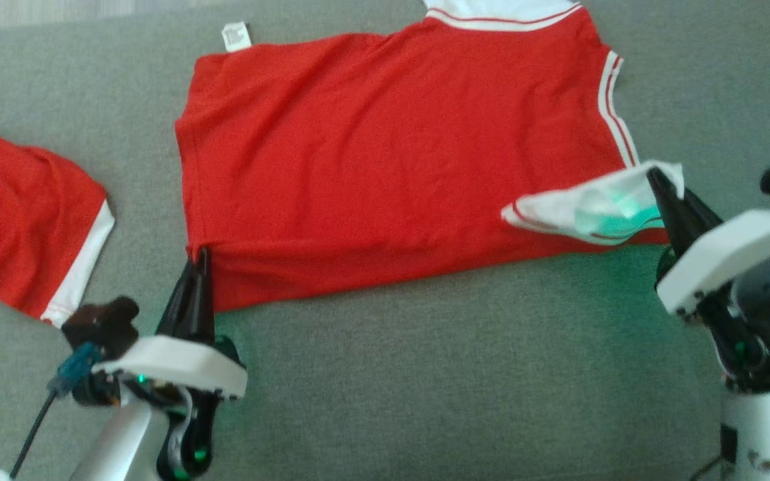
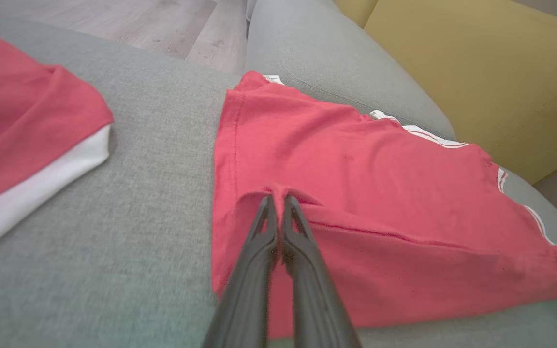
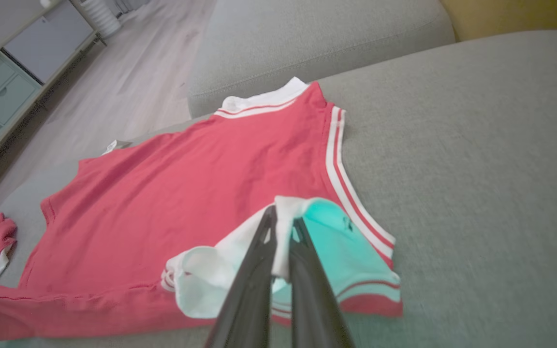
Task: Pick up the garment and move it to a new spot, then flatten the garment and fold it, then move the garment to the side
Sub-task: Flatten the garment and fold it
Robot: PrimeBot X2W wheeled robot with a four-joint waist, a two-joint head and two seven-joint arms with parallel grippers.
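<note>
One sofa (image 1: 425, 374), two red shirts: big shirt (image 1: 385, 153), left shirt (image 1: 17, 214); left gripper (image 1: 201, 257) pinches big shirt's near-left hem, right gripper (image 1: 654, 174) pinches its near-right white trim.

Two red garments (image 1: 371, 167) (image 1: 17, 214), two tools (image 1: 201, 254) (image 1: 654, 174), one grey couch (image 1: 425, 374), one white label (image 1: 236, 35).

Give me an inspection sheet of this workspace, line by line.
Surface: grey sofa cushion.
Job's things: red garment with white trim, spread out, near edge pinched up at both ends.
Clutter: second red garment at the left, apart from the first.
Grippers: left gripper shut on the near hem corner; right gripper shut on the white-trimmed corner.
Cables: blue-plugged cable by the left wrist.
Surroundings: wood floor, yellow cushion, cabinet.
</note>
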